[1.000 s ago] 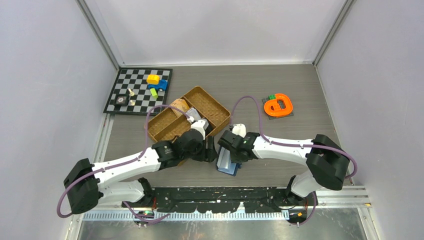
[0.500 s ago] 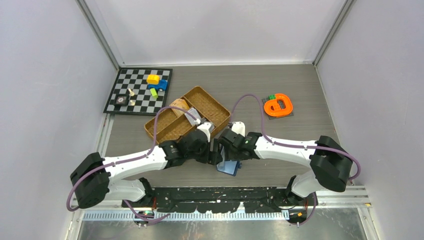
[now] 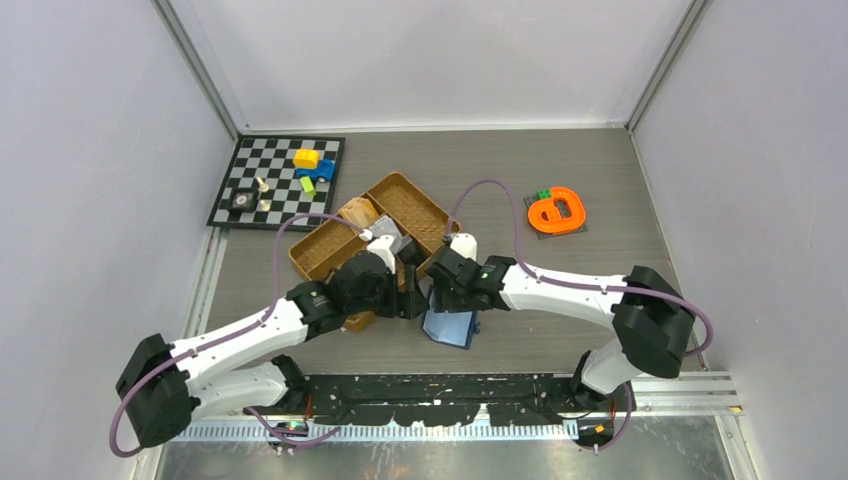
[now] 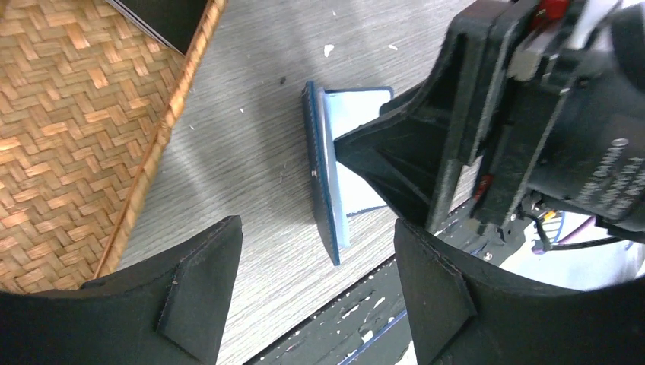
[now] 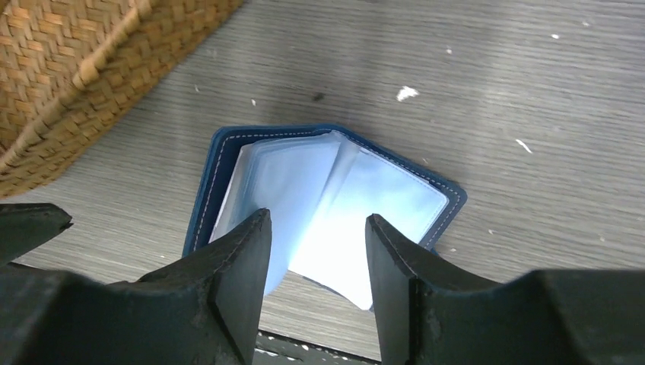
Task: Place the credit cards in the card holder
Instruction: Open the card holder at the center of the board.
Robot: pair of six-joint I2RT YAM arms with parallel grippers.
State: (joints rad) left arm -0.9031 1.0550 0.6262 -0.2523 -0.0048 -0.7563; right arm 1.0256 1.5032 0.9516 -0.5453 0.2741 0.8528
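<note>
The card holder (image 5: 327, 190) lies open on the table near its front edge, navy outside with light blue sleeves inside. It also shows in the top view (image 3: 450, 328) and edge-on in the left wrist view (image 4: 328, 182). My right gripper (image 5: 316, 228) is open just above its sleeves, with nothing between the fingers. My left gripper (image 4: 316, 228) is open and empty, close to the holder's left side and facing the right gripper (image 4: 471, 129). A dark card (image 4: 163, 19) lies in the woven tray (image 4: 76, 114), and most of it shows. Cards in the tray (image 3: 392, 235) are partly hidden by the arms.
The woven brown divided tray (image 3: 330, 250) stands just behind and left of both grippers, its rim close to the holder (image 5: 76, 68). A checkerboard (image 3: 240, 190) with small toys lies at the back left. An orange ring toy (image 3: 558, 212) lies at the right. A black rail (image 3: 450, 395) runs along the front edge.
Both grippers have moved a little left and away from the front edge. The card holder now lies flatter and wider open. The left arm has swung left.
</note>
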